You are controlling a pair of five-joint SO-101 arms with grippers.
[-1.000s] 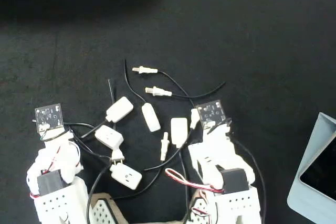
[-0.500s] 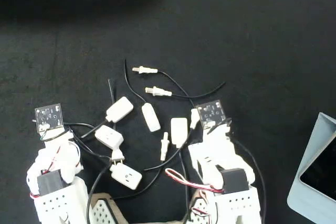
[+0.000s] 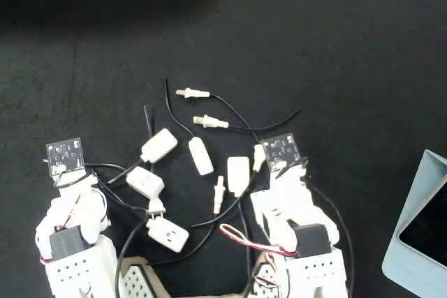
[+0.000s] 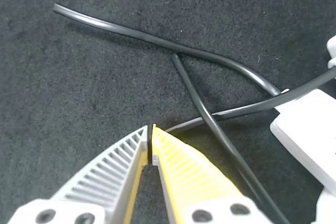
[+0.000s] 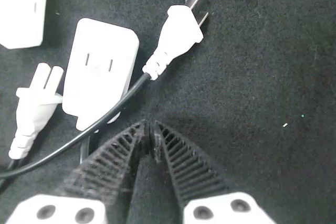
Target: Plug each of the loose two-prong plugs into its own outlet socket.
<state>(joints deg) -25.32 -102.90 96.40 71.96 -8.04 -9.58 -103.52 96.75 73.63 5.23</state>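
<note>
zero change, it seems; left gripper (image 4: 151, 129), right gripper (image 5: 152, 125) closed

High view: set up above, looking down on the whole table (image 3: 363, 61), far off. Wrist views: very near the table, looking down past the left gripper (image 4: 151, 129) and right gripper (image 5: 149, 127). Shared by high and right wrist: one white socket (image 3: 237, 172) (image 5: 100, 72).

My left arm (image 3: 70, 232) and right arm (image 3: 297, 221) sit at the counter's (image 3: 349, 61) near edge. White sockets (image 3: 145, 182), loose plugs (image 3: 218, 195) and black cords (image 3: 167, 99) are scattered between them, with two plugs lying nearer the middle.
</note>
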